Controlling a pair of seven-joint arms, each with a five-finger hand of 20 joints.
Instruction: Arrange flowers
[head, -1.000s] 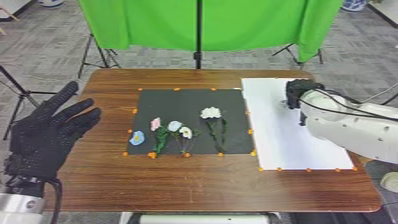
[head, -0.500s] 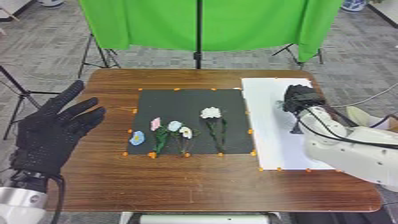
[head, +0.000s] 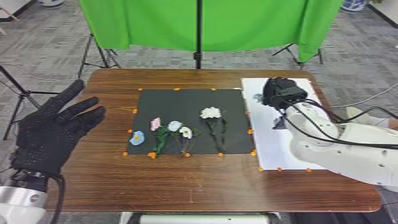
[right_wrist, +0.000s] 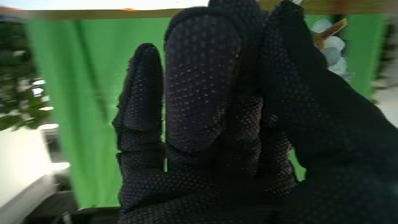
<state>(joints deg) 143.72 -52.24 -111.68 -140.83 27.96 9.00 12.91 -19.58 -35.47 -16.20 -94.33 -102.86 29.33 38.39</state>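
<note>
In the head view, the left hand (head: 55, 131) hangs over the table's left edge, fingers spread and straight. Over the upper part of the white sheet, the right hand (head: 284, 93) pinches a pale flower (head: 258, 98), whose head pokes out on its left side. The right wrist view has the right hand (right_wrist: 209, 105) with its thumb against its fingers and pale petals (right_wrist: 333, 52) behind the thumb. On the black mat (head: 173, 102) lie a blue flower (head: 137, 138), a pink one (head: 155, 123), a pale blue one (head: 175, 125), a small white one (head: 186, 132) and a larger white one (head: 210, 113).
The white sheet (head: 275, 150) lies right of the black mat, and orange markers line both. Brown wood of the table (head: 169, 185) shows in front of them. A green cloth (head: 151, 25) hangs behind the table.
My right hand has moved left over the white sheet, toward the black mat, with the pale flower going along. The left hand has shifted slightly to the right. The flowers on the mat stay put.
</note>
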